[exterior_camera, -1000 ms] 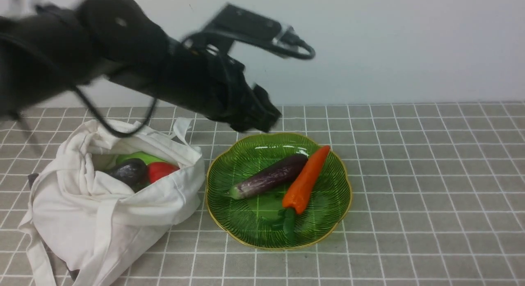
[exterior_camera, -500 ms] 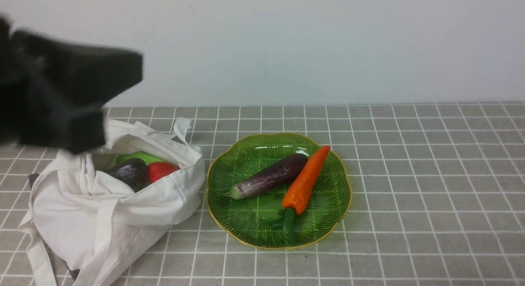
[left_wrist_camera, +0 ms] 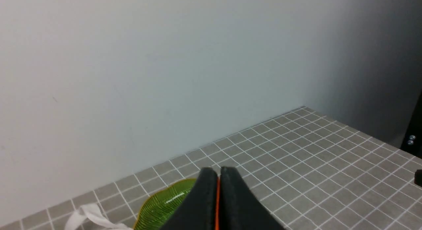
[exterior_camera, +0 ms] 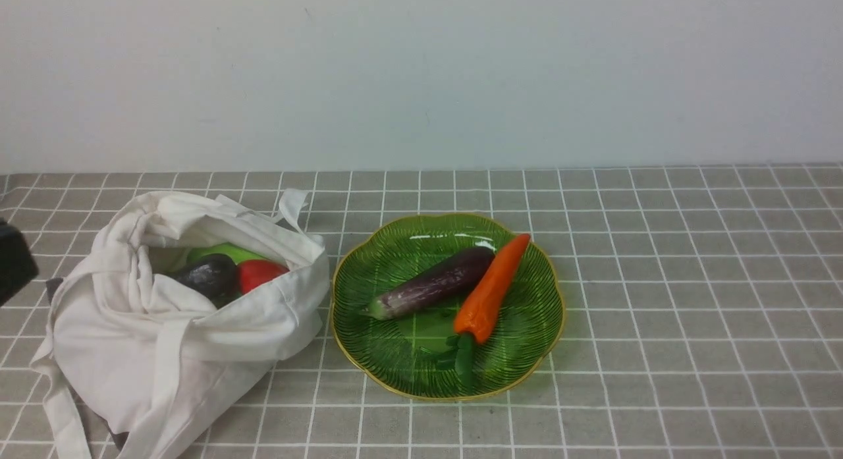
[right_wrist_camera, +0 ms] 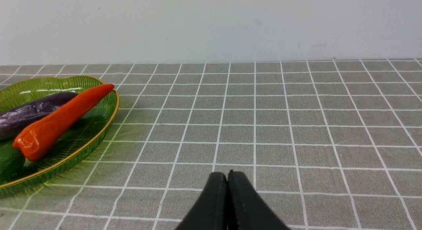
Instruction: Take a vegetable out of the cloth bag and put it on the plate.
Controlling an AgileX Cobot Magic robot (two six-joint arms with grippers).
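Note:
The orange vegetable (exterior_camera: 490, 291) lies on the green plate (exterior_camera: 395, 373), tip toward the wall, green stem toward me. It also shows in the right wrist view (right_wrist_camera: 59, 122) on the plate (right_wrist_camera: 99, 134). The white cloth bag (exterior_camera: 164, 353) lies open to the left of the plate. My left gripper (left_wrist_camera: 217, 172) is shut, holds nothing and is high up and back from the plate (left_wrist_camera: 158, 203); a sliver of orange shows behind its jaws. Only a black bit of the left arm (exterior_camera: 13, 261) shows in the front view. My right gripper (right_wrist_camera: 226, 175) is shut and empty, low over the tiles to the right of the plate.
A purple eggplant (exterior_camera: 431, 282) lies on the plate beside the orange vegetable. In the bag's mouth are a dark vegetable (exterior_camera: 207, 274), a round red one (exterior_camera: 260, 273) and a green one (exterior_camera: 224, 251). A wall stands behind the tiled table.
My left arm has swung away from above the plate to the left and is almost out of the front view. The vegetables, plate and bag have not moved.

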